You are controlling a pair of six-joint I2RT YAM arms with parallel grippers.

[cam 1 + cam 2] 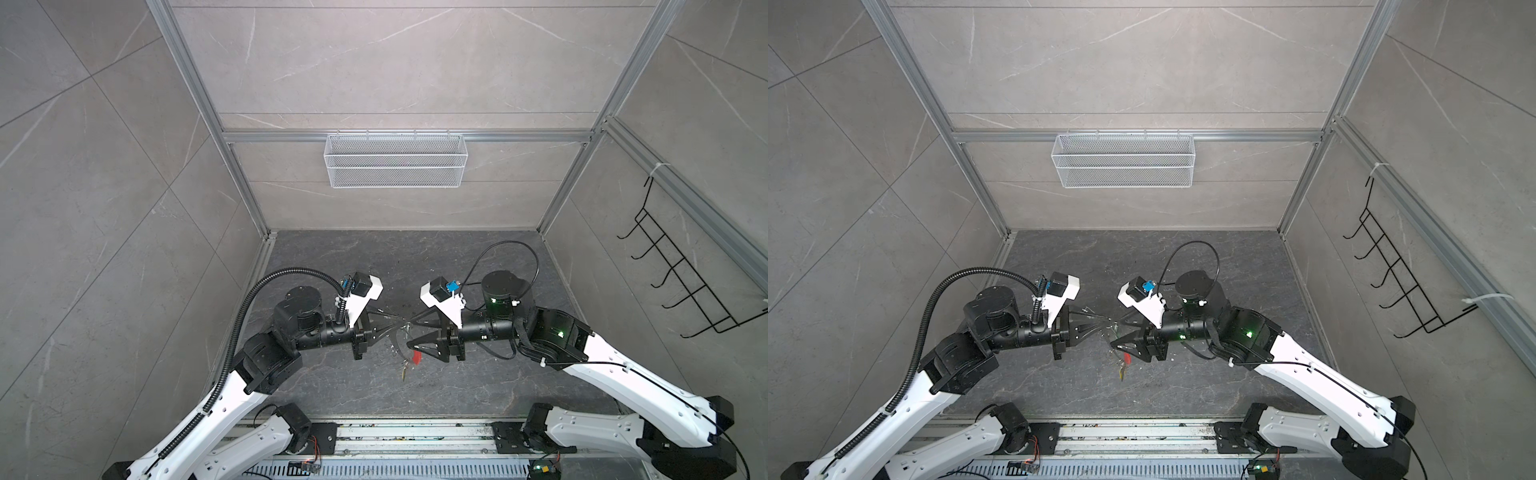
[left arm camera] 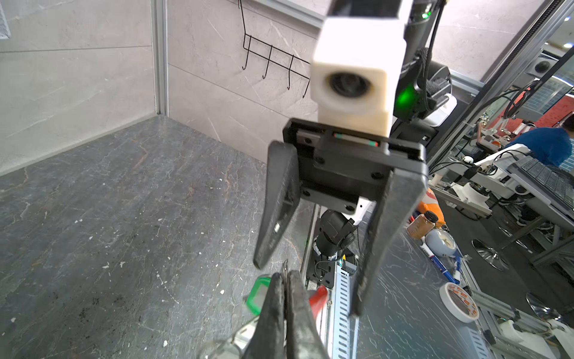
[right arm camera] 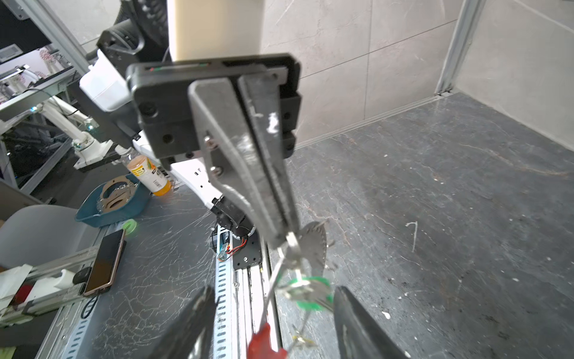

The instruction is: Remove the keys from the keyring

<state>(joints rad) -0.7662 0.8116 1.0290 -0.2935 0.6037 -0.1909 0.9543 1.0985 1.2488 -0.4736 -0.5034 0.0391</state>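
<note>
In both top views my left gripper (image 1: 401, 328) (image 1: 1106, 323) is shut on the keyring, held above the dark tabletop. The wire loop (image 3: 273, 286) hangs down from its tips (image 3: 287, 239). The loop's red sleeve (image 1: 417, 356) (image 3: 264, 342) and the yellow key (image 1: 403, 372) (image 3: 302, 342) dangle lowest. The green key (image 3: 310, 295) (image 2: 259, 293) hangs just under the left gripper's tips (image 2: 285, 275). My right gripper (image 1: 409, 333) (image 3: 273, 290) faces the left one and is open. Its fingers (image 3: 357, 326) straddle the green key and the wire, gripping neither.
A white mesh basket (image 1: 395, 160) hangs on the back wall. A black wire hook rack (image 1: 681, 270) is fixed to the right wall. A metal rail (image 1: 415, 436) carrying the arm bases runs along the front edge.
</note>
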